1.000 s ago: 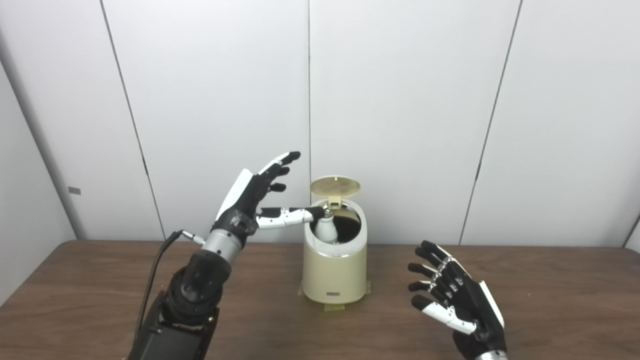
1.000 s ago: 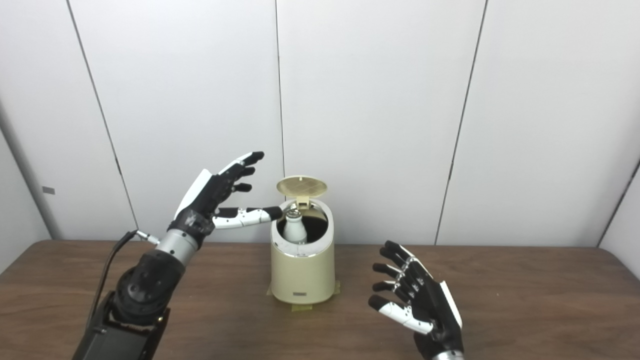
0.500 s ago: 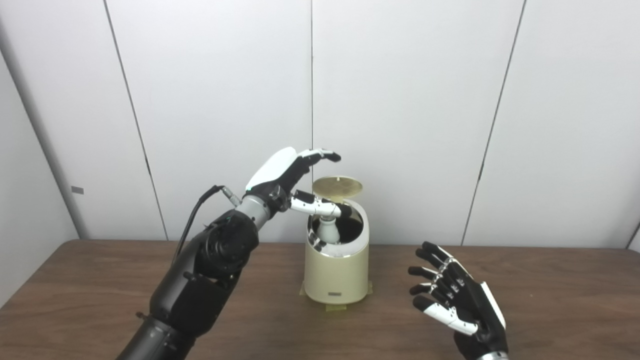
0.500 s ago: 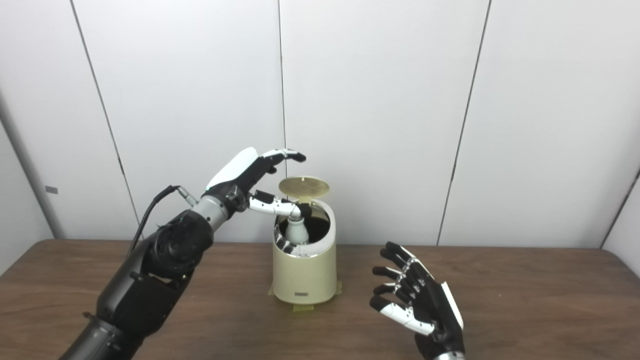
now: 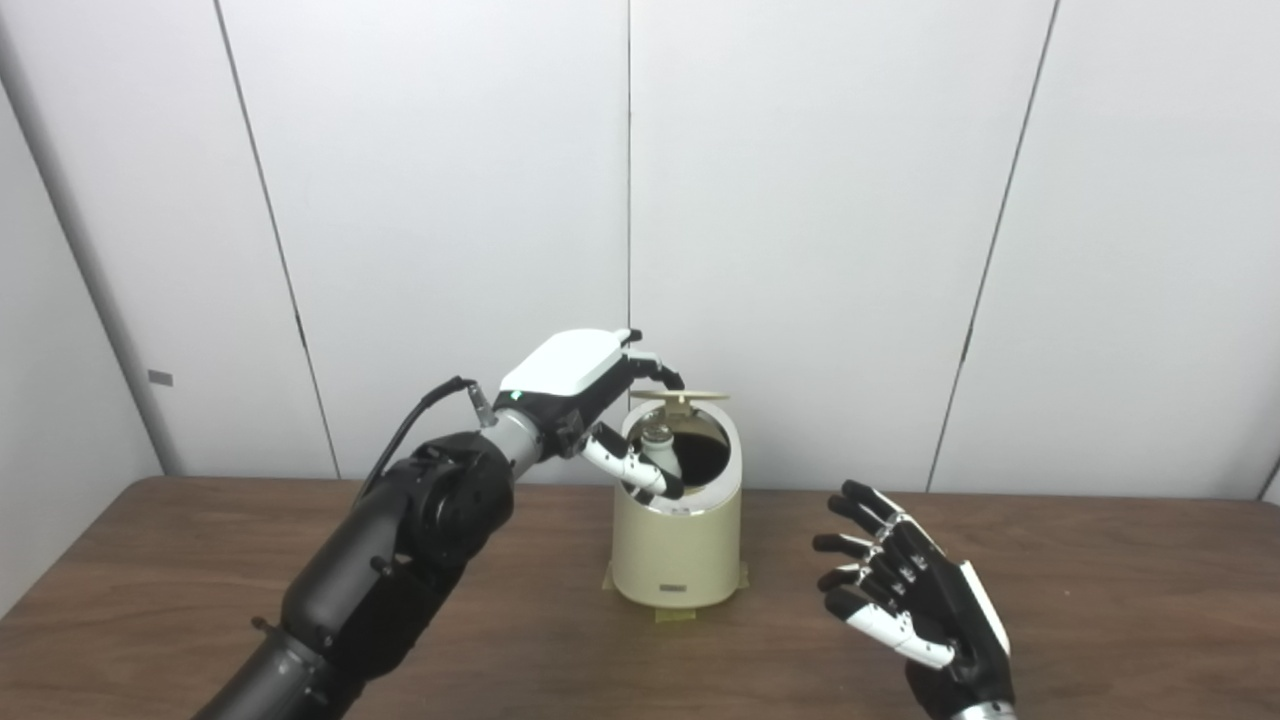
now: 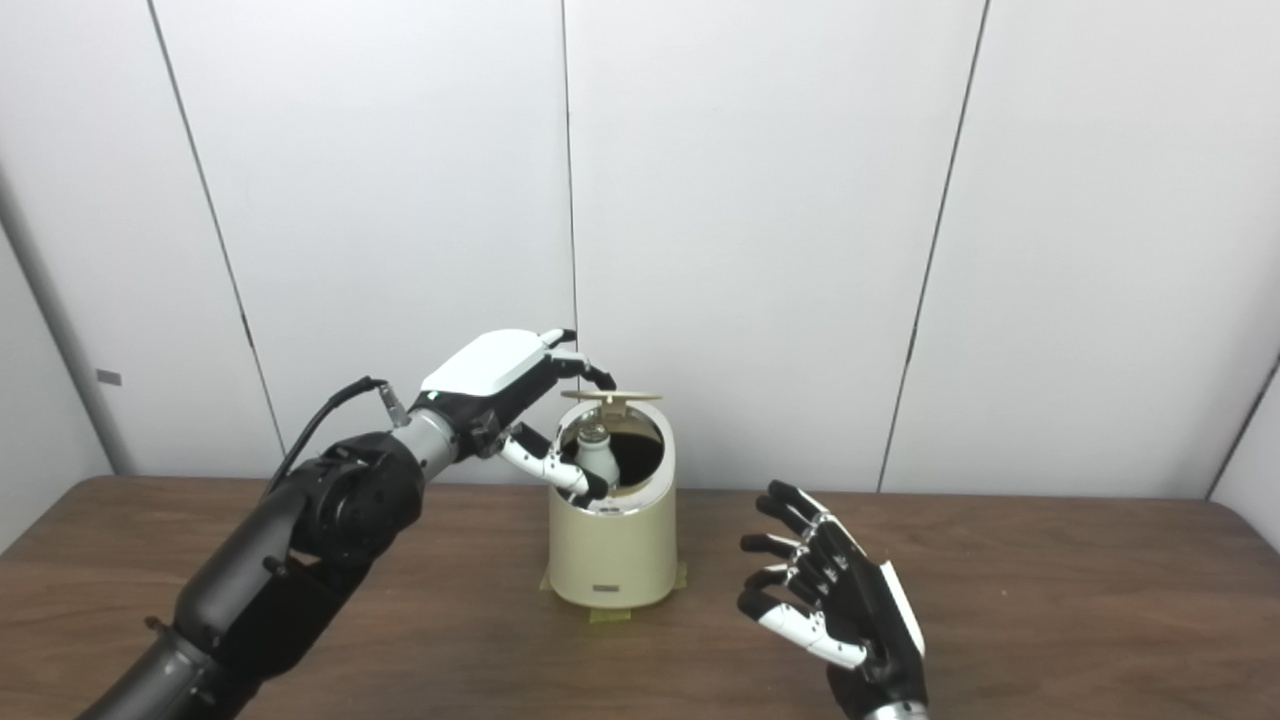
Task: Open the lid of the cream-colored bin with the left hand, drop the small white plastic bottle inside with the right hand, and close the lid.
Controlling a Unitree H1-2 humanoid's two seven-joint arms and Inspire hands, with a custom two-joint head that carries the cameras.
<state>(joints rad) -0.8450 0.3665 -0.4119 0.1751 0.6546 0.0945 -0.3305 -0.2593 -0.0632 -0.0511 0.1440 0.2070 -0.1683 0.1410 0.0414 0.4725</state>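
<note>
At the centre of the frame the cream-colored bin (image 5: 677, 540) stands on the brown table (image 5: 1100, 580), its lid (image 5: 679, 397) hinged at the far rim and tipped almost edge-on to the cameras, partway between up and down. The small white plastic bottle (image 6: 596, 455) is already inside, standing against the left wall of the opening with its cap near the rim. The left hand (image 5: 590, 385) arches over the lid from the left, fingers (image 5: 655, 368) curled onto or just above its near edge and thumb hanging by the bin's left rim; it grips nothing. The right hand (image 6: 835, 600) waits at lower right with fingers spread and empty. The lid looks thin, light and stiff, likely swinging easily, so a gentle push on its top near the free edge should seat it. Whether the fingertips actually touch the lid is hard to tell, the bottle's lower body is hidden in the dark interior, and both forearms are cut off by the bottom edge.
</note>
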